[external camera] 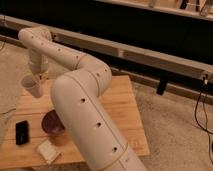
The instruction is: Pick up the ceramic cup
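The arm point(80, 105) sweeps up from the bottom of the view, bends at a big white elbow over the middle of the table point(122, 112), then reaches back to the left, where its wrist turns down above the table's far left corner. The gripper point(39, 76) hangs at the end of that wrist, just right of the cup point(31, 86) and touching it at the rim; its grip has closed on the cup. The cup is white, handleless and narrower at the base, and it sits tilted, its mouth leaning up and to the left, its base pointing down toward the tabletop. It looks to be raised off the wood at the left edge, though the contact under it is not clear. The table is pale planked wood standing on a light carpet point(170, 125). On it, nearer the front and partly behind the arm, lies a dark purple bowl point(51, 122), well apart from the cup. Left of the bowl is a small black object point(21, 132) lying flat, and in front of the bowl a pale squarish item point(48, 151) near the front edge. Behind the table runs a long light rail point(150, 56) against a dark wall, and a black cable point(202, 107) hangs down at the right
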